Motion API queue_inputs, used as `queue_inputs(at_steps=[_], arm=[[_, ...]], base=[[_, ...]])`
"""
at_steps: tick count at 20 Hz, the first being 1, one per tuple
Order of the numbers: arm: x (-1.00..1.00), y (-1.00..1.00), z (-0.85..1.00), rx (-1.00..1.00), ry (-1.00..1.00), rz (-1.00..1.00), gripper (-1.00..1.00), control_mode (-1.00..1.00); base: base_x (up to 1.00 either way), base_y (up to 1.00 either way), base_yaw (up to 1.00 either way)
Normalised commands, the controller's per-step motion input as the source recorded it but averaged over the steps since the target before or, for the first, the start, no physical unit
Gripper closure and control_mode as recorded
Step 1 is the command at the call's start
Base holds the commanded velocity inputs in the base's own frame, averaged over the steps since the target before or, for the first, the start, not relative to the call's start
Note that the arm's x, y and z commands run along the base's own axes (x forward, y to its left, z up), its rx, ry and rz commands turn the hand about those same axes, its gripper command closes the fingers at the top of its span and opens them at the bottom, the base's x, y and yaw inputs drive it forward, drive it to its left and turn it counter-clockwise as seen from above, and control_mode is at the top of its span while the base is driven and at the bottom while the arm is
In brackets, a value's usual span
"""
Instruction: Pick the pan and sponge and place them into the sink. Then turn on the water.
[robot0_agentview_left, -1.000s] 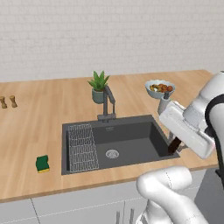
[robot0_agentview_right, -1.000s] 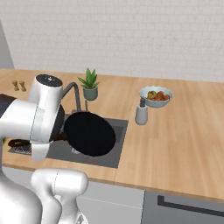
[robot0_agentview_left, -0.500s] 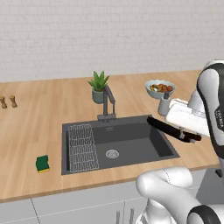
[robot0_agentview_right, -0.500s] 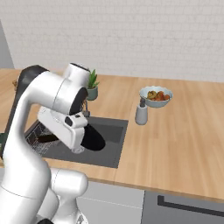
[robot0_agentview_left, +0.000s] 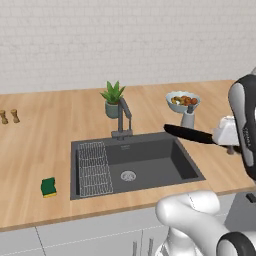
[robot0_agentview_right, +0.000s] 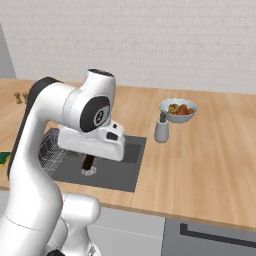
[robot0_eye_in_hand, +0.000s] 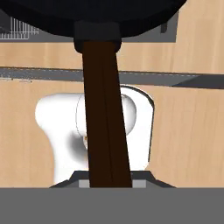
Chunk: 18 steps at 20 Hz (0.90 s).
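Note:
The black pan (robot0_agentview_left: 187, 133) hangs edge-on and about level above the right rim of the dark sink (robot0_agentview_left: 150, 172). My gripper (robot0_agentview_left: 218, 139) is shut on its handle. In the hand view the brown handle (robot0_eye_in_hand: 103, 122) runs up from my gripper (robot0_eye_in_hand: 111, 181) to the black pan (robot0_eye_in_hand: 109, 15), with the sink behind it. From the right base view the handle (robot0_agentview_right: 88, 162) pokes out under the hand, above the sink (robot0_agentview_right: 120, 172). The green sponge (robot0_agentview_left: 48, 187) lies on the counter left of the sink; it is also at the left edge of the right base view, sponge (robot0_agentview_right: 4, 158). The faucet (robot0_agentview_left: 123, 118) stands behind the basin, with no water running.
A wire rack (robot0_agentview_left: 93, 168) fills the sink's left side. A potted plant (robot0_agentview_left: 113, 98) stands behind the faucet. A bowl of food (robot0_agentview_left: 182, 100) and a grey shaker (robot0_agentview_left: 188, 118) sit right of the sink, close behind the pan. Two small shakers (robot0_agentview_left: 9, 116) stand far left.
The arm has swung and lifted; the pan turned from a face-on tilt by the sink's right side to level, and rose above the right rim, still gripped by its handle.

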Motion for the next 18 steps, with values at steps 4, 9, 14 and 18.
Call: queue_inputs(at_steps=[4, 9, 14, 18], arm=[[0.06, -0.15, -0.27, 0.00, -0.32, 0.45, 1.00, -1.00], [0.29, 0.00, -0.30, 0.00, -0.09, 0.44, 1.00, -1.00], [0.12, -0.10, -0.36, 0.00, -0.08, 0.35, 1.00, -1.00], [0.04, -0.05, -0.46, 0.03, -0.20, 0.21, 1.00, -1.00]], base=[[0.00, 0.00, 0.00], [0.00, 0.00, 0.00], [0.00, 0.00, 0.00], [0.00, 0.00, 0.00]])
